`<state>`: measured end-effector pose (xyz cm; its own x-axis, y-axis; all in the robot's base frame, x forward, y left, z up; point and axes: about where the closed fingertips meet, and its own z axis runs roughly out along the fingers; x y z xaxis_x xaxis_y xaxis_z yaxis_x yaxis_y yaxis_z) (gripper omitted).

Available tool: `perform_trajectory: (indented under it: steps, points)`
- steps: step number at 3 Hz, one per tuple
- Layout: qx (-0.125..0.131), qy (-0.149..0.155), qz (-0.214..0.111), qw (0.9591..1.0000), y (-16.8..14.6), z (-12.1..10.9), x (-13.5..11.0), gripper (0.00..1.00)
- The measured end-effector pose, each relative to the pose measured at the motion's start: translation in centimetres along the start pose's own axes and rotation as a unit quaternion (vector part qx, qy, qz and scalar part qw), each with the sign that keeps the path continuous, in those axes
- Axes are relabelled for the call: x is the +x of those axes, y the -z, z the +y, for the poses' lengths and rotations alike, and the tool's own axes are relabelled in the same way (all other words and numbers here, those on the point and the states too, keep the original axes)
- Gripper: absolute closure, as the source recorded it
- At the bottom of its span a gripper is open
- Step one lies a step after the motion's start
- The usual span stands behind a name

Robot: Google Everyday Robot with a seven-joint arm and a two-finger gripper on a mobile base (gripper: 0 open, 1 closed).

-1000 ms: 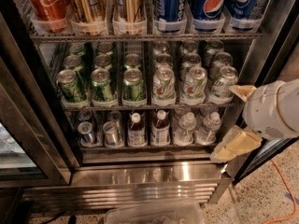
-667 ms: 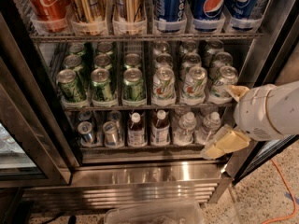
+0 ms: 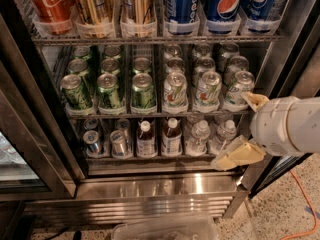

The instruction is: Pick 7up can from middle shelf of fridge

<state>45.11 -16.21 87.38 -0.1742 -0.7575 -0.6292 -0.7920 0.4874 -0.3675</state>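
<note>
Closing on the tall stainless-steel-framed fridge (image 3: 165, 184), the tan two-fingered end effector (image 3: 232, 130) now sits further left than it did a second ago, when it hung clear of the open door frame on the right. Its rounded white wrist housing (image 3: 287, 125) has followed it in. The two fingers stand wide apart, one above the other. The upper tip is just beside the right end of the thin wire middle shelf (image 3: 150, 115), and the lower one points down and left in front of the clear plastic water bottles (image 3: 197, 136) on the rack beneath. Nothing is held between them.

The slim silver-white 7up can with green lettering (image 3: 239, 88) stands upright at the front of the rightmost lane of that shelf, closest to the upper finger but apart from it. Two more like it front the lanes to its left. The dark green cans (image 3: 110, 90) fill the left half of the rack, and the blue Pepsi cans (image 3: 225, 6) sit on the shelf above. None of these has shifted.

I judge this to be the approach, with the grasp not yet begun. The end effector looks low for the can, so it probably needs to rise and reach in before the fingers can bracket it.
</note>
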Motion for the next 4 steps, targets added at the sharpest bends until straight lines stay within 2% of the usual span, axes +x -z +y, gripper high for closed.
perform_trajectory:
  steps: [1, 2, 3, 4]
  points:
    - [0.039, -0.032, -0.043, 0.9978, -1.8, 0.0, -0.3, 0.00]
    - [0.086, -0.056, -0.071, 0.9921, -3.2, -1.2, -1.2, 0.00]
    - [0.130, -0.077, -0.087, 0.9846, -4.4, -2.4, -2.2, 0.00]
    - [0.130, -0.077, -0.087, 0.9846, -4.4, -2.4, -2.2, 0.00]
